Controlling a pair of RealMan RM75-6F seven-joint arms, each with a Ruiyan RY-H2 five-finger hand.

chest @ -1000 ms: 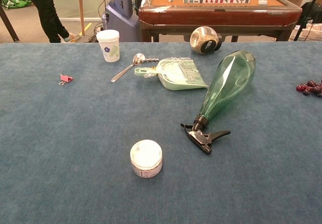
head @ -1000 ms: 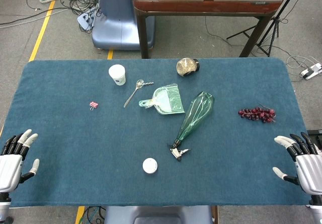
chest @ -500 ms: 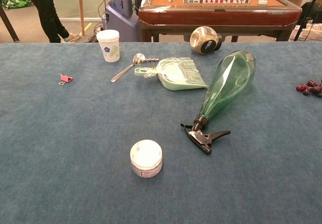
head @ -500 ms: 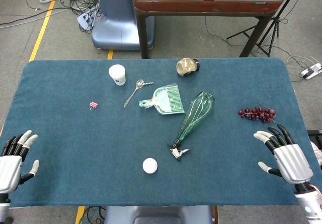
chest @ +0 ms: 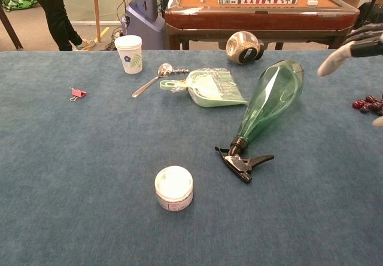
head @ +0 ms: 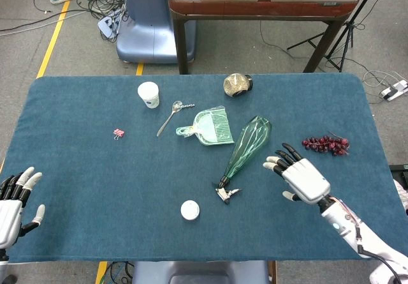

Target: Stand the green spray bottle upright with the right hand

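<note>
The green spray bottle (head: pixel 247 145) (chest: pixel 269 101) lies on its side in the middle of the blue table, its black trigger head (head: pixel 226 193) (chest: pixel 242 161) toward the near edge and its wide base pointing away. My right hand (head: pixel 299 175) (chest: pixel 358 46) hovers open just right of the bottle, fingers spread toward it, not touching it. Only its fingertips show in the chest view. My left hand (head: pixel 13 201) rests open at the near left corner, holding nothing.
A small white jar (head: pixel 190 210) stands near the trigger head. A green dustpan (head: pixel 211 126), spoon (head: pixel 169 116), paper cup (head: pixel 148 94) and round jar (head: pixel 236 85) lie beyond the bottle. Grapes (head: pixel 326 144) sit to the right, a pink clip (head: pixel 118 133) to the left.
My right hand has travelled from the near right corner leftward and forward to just beside the bottle. The left hand slipped slightly lower. The bottle has not moved.
</note>
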